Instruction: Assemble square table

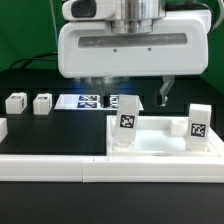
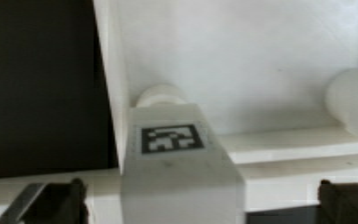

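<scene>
**Hand spread over a standing leg, nothing gripped**

My gripper (image 1: 135, 97) is spread wide. In the wrist view its 2 fingers (image 2: 51, 200) stand either side of a tagged leg block (image 2: 172, 150), with a clear gap on each side, so I am pinching nothing.

That leg block stands upright on the square slab (image 1: 160, 145), near the slab's edge on the exterior view's left, with its tag facing the camera. A second leg block (image 1: 197, 122) stands upright on the same slab toward the exterior view's right, well apart from the first. In the wrist view it shows only as a blurred white shape at the picture's edge. A small rounded white bump (image 2: 158, 97) sits on the slab just beside the leg under me; I cannot tell what it is.

The slab lies on the black table (image 1: 50, 135), up against the long white border wall (image 1: 60, 165) that runs across the front. 2 loose leg blocks (image 1: 42, 102) sit side by side on the table at the exterior view's left. The marker board (image 1: 90, 100) lies flat behind the slab, partly hidden by my fingers.
</scene>
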### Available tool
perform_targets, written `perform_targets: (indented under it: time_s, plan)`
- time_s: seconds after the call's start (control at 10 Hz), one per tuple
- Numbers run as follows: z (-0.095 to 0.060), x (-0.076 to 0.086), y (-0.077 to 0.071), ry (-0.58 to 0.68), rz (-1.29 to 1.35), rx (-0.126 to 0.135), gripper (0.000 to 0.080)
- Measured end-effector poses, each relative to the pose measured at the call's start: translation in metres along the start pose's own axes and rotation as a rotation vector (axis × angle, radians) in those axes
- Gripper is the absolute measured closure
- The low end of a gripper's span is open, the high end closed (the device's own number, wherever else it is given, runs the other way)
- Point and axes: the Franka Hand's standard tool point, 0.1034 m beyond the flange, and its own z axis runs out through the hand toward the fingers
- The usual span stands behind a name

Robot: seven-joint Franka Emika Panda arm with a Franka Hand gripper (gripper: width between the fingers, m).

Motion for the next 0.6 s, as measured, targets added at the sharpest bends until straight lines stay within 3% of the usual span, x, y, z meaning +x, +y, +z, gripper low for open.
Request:
perform_targets:
  time_s: [0.3,0.5,0.6]
  plan:
    - [0.0005,-0.0001,0.0002,0.0,0.025,0.0,0.0151]
    - [0.0005,-0.0001,0.0002,0.0,0.03,0.0,0.0415]
    - [0.0006,-0.0001,0.0009,0.0,0.155,0.001,0.0498]
